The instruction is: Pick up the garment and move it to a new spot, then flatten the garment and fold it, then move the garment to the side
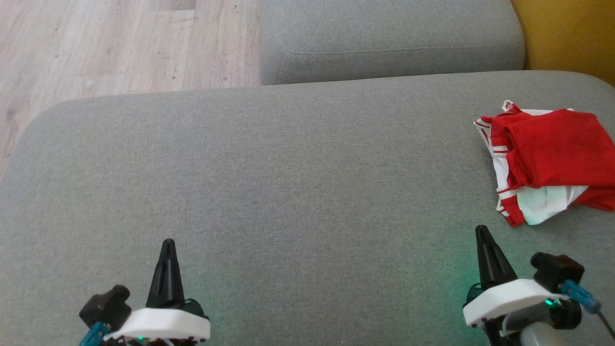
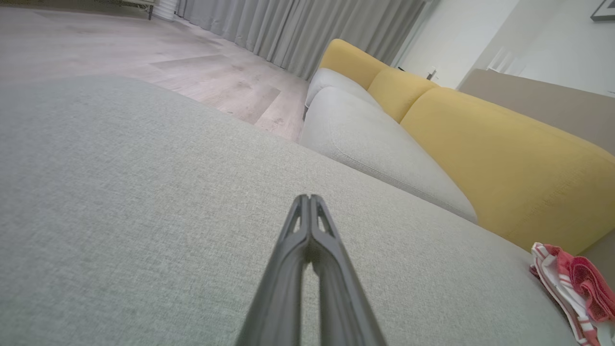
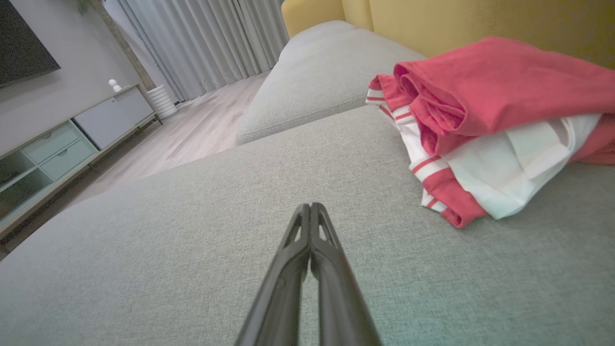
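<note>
left gripper: fingers pressed together, holding nothing | right gripper: fingers together too, empty | garment: red and white, folded on the couch, up and to the right of the right gripper | nearer arm: right

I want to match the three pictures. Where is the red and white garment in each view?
Head view: the garment lies at the right edge, at middle height, on the grey cushion.
Left wrist view: the garment is in the lower right corner, cut off by the picture's edge.
Right wrist view: the garment is in the upper right, large and close.
Shared landmark: the yellow backrest behind the garment.
</note>
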{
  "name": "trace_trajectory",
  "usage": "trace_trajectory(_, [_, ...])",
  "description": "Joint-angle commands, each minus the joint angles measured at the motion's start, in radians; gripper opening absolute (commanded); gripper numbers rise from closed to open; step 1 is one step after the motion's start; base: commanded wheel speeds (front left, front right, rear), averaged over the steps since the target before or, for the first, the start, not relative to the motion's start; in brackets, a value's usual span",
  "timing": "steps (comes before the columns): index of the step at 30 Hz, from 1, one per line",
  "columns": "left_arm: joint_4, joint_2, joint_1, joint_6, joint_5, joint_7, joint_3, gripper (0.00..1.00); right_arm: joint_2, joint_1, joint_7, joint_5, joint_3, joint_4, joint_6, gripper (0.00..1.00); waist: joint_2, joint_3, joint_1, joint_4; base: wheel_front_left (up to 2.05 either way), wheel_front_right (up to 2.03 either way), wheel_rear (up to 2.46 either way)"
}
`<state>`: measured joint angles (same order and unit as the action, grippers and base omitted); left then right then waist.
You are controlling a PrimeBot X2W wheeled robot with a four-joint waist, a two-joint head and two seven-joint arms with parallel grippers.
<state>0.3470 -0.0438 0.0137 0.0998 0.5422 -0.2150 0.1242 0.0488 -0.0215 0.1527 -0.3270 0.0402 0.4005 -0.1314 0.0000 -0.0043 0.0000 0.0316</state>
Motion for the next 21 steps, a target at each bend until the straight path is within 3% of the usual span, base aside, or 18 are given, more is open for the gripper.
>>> trace_trajectory(1, [-0.038, -0.001, 0.046, 0.004, 0.023, 0.006, -0.019, 0.0, 0.002, -0.048, -0.006, -0.031, -0.006, -0.036, 0.0, 0.0, 0.0, 0.0, 0.0, 0.0, 0.0, 0.0, 0.0])
trace_trajectory(21, [-0.05, -0.002, 0.055, 0.009, 0.215, 0.065, -0.059, 0.0, 0.002, -0.055, -0.054, -0.261, -0.033, -0.059, 0.0, 0.0, 0.0, 0.001, 0.0, -0.006, 0.0, 0.0, 0.0])
